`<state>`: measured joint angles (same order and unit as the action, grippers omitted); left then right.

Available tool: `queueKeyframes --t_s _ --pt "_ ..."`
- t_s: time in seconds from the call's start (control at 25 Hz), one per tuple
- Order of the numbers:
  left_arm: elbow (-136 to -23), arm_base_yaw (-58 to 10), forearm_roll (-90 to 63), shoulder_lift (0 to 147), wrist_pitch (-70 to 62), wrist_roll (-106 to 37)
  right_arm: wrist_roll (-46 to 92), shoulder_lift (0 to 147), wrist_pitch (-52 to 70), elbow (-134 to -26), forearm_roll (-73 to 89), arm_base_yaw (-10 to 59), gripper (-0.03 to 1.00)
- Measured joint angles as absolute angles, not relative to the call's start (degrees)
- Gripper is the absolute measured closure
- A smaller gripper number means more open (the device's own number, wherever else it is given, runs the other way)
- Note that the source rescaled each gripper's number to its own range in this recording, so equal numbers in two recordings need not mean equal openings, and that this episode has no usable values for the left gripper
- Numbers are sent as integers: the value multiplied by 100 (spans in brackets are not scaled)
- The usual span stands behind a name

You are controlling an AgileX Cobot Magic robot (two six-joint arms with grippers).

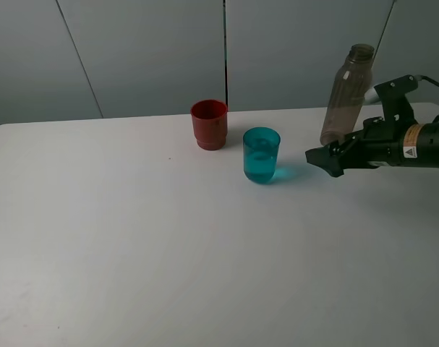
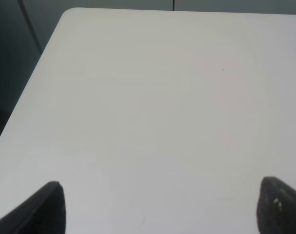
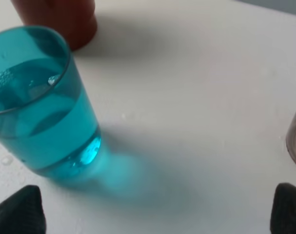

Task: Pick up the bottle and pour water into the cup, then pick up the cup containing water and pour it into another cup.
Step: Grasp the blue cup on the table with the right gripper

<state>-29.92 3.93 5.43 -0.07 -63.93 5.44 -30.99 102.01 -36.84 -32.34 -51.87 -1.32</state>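
The white table (image 1: 132,253) carries everything; the bottle (image 1: 343,94) stands upright at two o'clock from the cup (image 1: 261,155), apparently parked out of the way, its base hidden behind the right gripper (image 1: 325,162); that pincer, released and empty, faces the cup from three o'clock, likely lining up a grasp; the cup holds water; another cup (image 1: 209,124) waits at ten o'clock; the left gripper (image 2: 160,197), fingers spread over bare table, grasps nothing; whether the bottle has water left is hard to tell.

the grey bottle (image 1: 346,94) stands right of the water-holding teal cup (image 1: 262,155), red cup (image 1: 209,124) near it.
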Motion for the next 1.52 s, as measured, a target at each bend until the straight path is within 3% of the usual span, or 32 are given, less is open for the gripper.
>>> queueKeyframes --t_s 0.32,0.6,0.96,1.52 --pt "-2992 393 543 -7 -6393 544 -398 10201 -3886 -2760 -2161 593 -3" --pt "-2992 393 543 -7 -6407 544 -61 10201 -3851 -2751 -1175 1072 -3" --pt "-2992 393 543 -7 -6407 544 -177 10215 -3975 -2549 -1659 1271 -3" --pt "-2992 393 543 -7 -6407 532 -679 11570 -5118 -2914 -2778 1300 -3"
